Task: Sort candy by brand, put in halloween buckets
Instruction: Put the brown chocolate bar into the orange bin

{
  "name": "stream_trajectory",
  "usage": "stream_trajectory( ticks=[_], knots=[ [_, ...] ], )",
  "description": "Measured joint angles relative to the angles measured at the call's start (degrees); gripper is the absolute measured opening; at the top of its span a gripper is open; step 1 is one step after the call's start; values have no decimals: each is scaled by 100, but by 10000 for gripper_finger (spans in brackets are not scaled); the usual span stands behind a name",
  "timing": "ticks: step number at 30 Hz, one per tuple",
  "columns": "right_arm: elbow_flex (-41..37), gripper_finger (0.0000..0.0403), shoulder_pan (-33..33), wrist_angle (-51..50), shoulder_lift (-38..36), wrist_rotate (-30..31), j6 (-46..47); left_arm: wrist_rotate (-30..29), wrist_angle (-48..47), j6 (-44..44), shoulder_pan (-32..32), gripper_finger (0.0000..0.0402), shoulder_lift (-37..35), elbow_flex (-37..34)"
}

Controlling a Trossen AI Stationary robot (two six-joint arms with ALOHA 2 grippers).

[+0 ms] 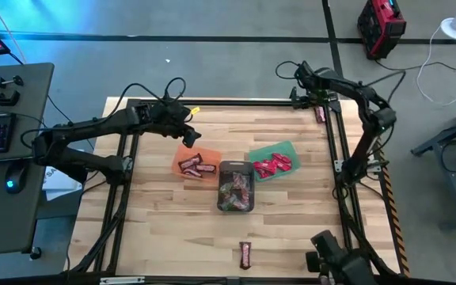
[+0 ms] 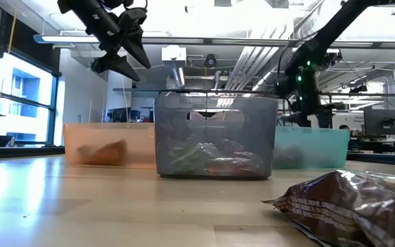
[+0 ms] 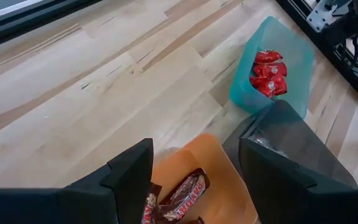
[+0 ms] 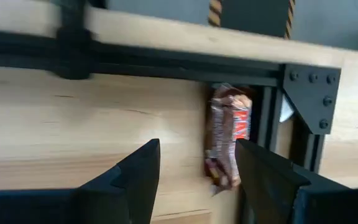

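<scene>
My left gripper (image 1: pixel 190 136) (image 3: pixel 194 155) hangs open above the translucent orange bucket (image 1: pixel 195 165) (image 3: pixel 194 152), which holds dark brown bars (image 3: pixel 182 196). The green bucket (image 1: pixel 273 161) (image 3: pixel 278 56) holds red-wrapped candies (image 3: pixel 269 71). The dark grey bucket (image 1: pixel 236 187) (image 2: pixel 214 137) holds mixed small pieces. My right gripper (image 1: pixel 295 96) (image 4: pixel 197 152) is open over the table's far right corner, beside a brown bar (image 4: pixel 229 143) (image 1: pixel 320 113) lying flat against the black frame rail. Another brown bar (image 1: pixel 246 254) (image 2: pixel 355 199) lies near the table's near edge.
A black frame rail (image 1: pixel 335 134) runs along the table's far and right edges, with a corner bracket (image 4: pixel 309 93) close to the far bar. The three buckets stand together mid-table. Bare wood (image 1: pixel 172 222) lies toward the near left.
</scene>
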Motion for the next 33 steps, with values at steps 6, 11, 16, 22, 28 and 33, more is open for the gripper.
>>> stream_trajectory(
  ticks=[6,11,16,22,28,33],
  knots=[
    [218,201,-106,-177,540,174,-174,2,-17,0,-2,227,2,0],
    [220,201,-117,-205,859,282,31,7,-31,0,-2,227,2,0],
    [258,201,-154,-299,1213,355,30,9,-33,0,-2,227,2,0],
    [294,201,-182,-272,1305,113,-314,8,-33,-11,-2,227,2,0],
    [376,194,-65,-339,1291,-713,-1073,2,-26,56,0,227,2,0],
    [743,185,206,-595,1322,-1548,-1419,-4,-17,93,2,227,2,-1]
  ],
)
